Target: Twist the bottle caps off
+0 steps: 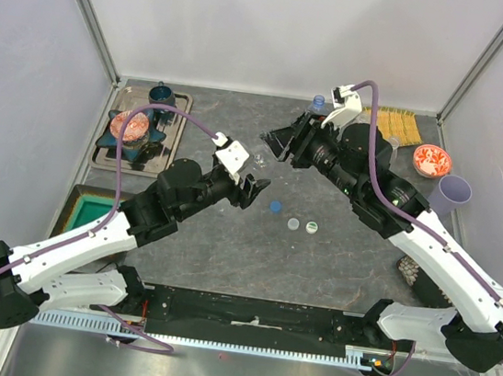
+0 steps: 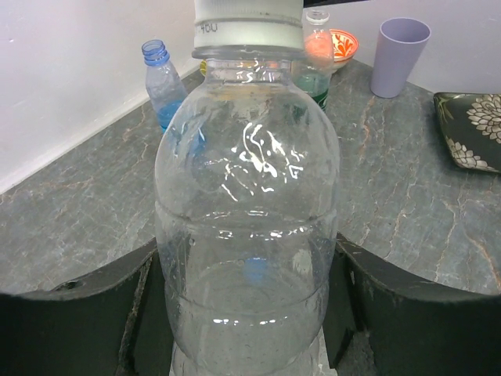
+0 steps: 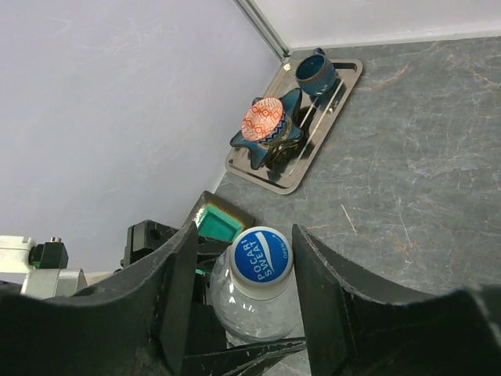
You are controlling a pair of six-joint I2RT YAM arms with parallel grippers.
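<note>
My left gripper [image 2: 246,262] is shut on the lower body of the plain clear bottle [image 2: 246,180], one black finger pressed against each side. Its cap [image 3: 261,257] is white-sided with a blue printed top. My right gripper [image 3: 244,243] straddles that cap, open, with a narrow gap on either side. From above, the bottle [image 1: 260,162] spans between the left gripper [image 1: 253,191] and the right gripper [image 1: 279,143]. Behind stand an uncapped blue-tinted bottle [image 2: 163,81] and a green-labelled bottle [image 2: 316,59], partly hidden.
Three loose caps [image 1: 293,221] lie on the table mid-way. A lilac cup [image 1: 452,194] and a red bowl [image 1: 432,160] stand at the right. A metal tray [image 1: 175,146] with dishes is at the back left, and a green-lined dish [image 1: 90,213] at the left.
</note>
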